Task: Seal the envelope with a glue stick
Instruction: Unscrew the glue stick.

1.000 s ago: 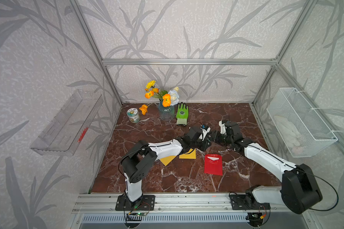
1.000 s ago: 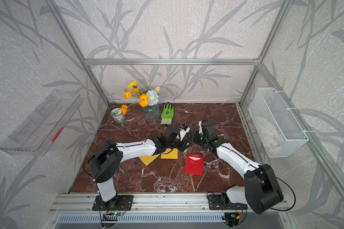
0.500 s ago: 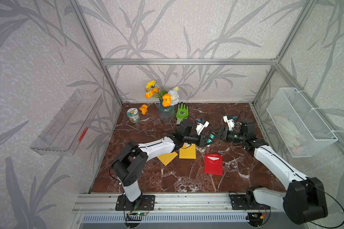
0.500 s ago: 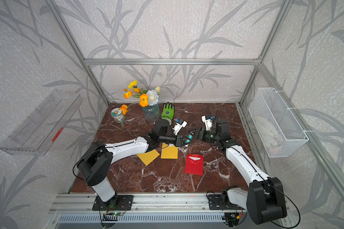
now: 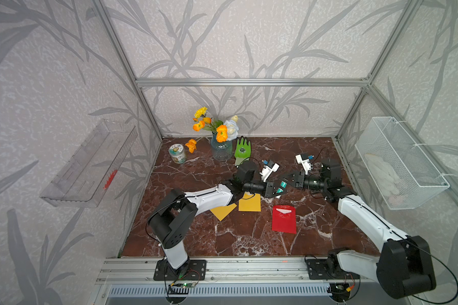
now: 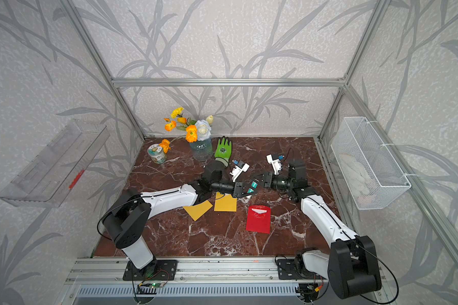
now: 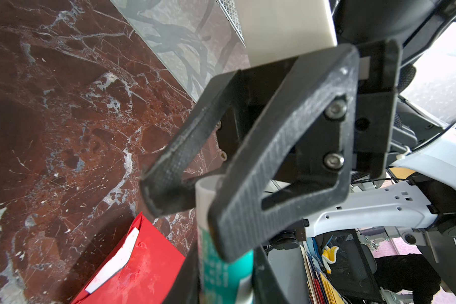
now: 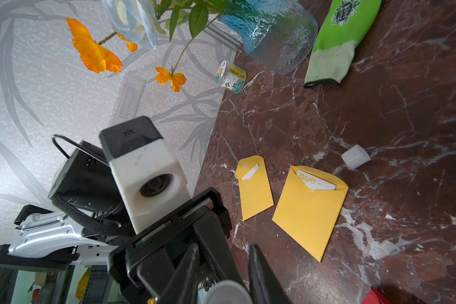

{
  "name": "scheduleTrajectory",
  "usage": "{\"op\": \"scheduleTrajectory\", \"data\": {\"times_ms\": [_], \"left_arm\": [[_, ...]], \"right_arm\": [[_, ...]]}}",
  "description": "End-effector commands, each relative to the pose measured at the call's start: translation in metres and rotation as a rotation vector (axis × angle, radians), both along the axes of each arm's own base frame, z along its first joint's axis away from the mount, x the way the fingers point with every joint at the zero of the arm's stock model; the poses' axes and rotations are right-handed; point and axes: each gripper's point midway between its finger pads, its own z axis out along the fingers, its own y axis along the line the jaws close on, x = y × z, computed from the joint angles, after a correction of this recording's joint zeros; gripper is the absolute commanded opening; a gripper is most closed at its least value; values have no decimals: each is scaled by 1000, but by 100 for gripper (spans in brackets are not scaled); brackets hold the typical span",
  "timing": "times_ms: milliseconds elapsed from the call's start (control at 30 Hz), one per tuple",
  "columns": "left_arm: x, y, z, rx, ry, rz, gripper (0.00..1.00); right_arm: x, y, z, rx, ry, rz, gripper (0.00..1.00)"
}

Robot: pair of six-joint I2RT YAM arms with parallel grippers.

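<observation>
Red-brown marble table [image 5: 191, 237] sits inside an aluminium frame with leaf-patterned walls. Above its middle the two arms meet tip to tip. The left gripper [image 5: 276, 190] reaches in from the left and is clamped on the teal-printed body of the glue stick [image 5: 283, 184], which it holds off the table. The left wrist view shows the tube [image 7: 221, 265] squeezed between this gripper's fingers.

The right gripper [image 5: 286, 181] comes in from the right. Its black fingers [image 7: 248, 171] sit on either side of the tube's white end, closing on it. In the right wrist view that round white end [image 8: 227, 293] lies between the two fingers.

A white cap [image 8: 356, 156] lies apart on the marble, on its side, just beside the larger yellow envelope [image 8: 308, 210].

The red envelope [image 5: 283, 219] lies flat on the table, just near of the grippers, with its flap open and a white strip showing. Two yellow envelopes lie left of it: one [image 5: 250, 203] partly under the left arm, the other [image 5: 222, 211] tilted beside it. Both have open flaps.

Along the far edge stand a blue glass vase [image 5: 221, 151] of orange and white flowers, a green glove [image 5: 242, 149] to its right and a small jar [image 5: 177, 154] to its left. A wire basket [image 5: 397, 163] hangs on the right wall and a clear shelf [image 5: 90, 163] on the left.
</observation>
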Motion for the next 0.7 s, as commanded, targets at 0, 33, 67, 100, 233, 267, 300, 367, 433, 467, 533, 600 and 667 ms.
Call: {"op": "scheduleTrajectory", "data": {"times_ms": [0,33,67,100,233,267,300,367,433,467,533,600,667], "left_arm": [[0,1,15,-35,-36,3,0],[0,1,15,-34,-36,2,0],[0,1,14,-31,-39,4,0],[1,1,13,-27,-42,5,0],[2,3,-3,43,-71,31,0],[2,4,-8,71,-93,41,0],[1,3,-12,95,-115,50,0],[2,3,-19,144,-161,82,0],[8,4,-25,183,-199,137,0],[12,4,-27,198,-210,162,0],[20,6,-30,225,-222,217,0],[30,9,-35,262,-238,291,0],[42,16,-41,324,-267,381,0]], "right_arm": [[-6,2,5,15,-20,26,32],[-6,2,4,16,-18,24,28],[-6,2,3,17,-12,21,26],[-5,2,3,18,-10,17,23],[-1,1,-2,7,4,-2,21],[1,0,-5,0,12,-12,21],[2,0,-8,-7,23,-22,20],[8,-2,-19,-32,55,-56,17],[15,-6,-33,-74,94,-105,13],[18,-8,-42,-104,115,-136,10],[25,-13,-58,-182,149,-204,8],[29,-16,-75,-279,171,-275,7],[33,-21,-90,-395,186,-364,7]]}}
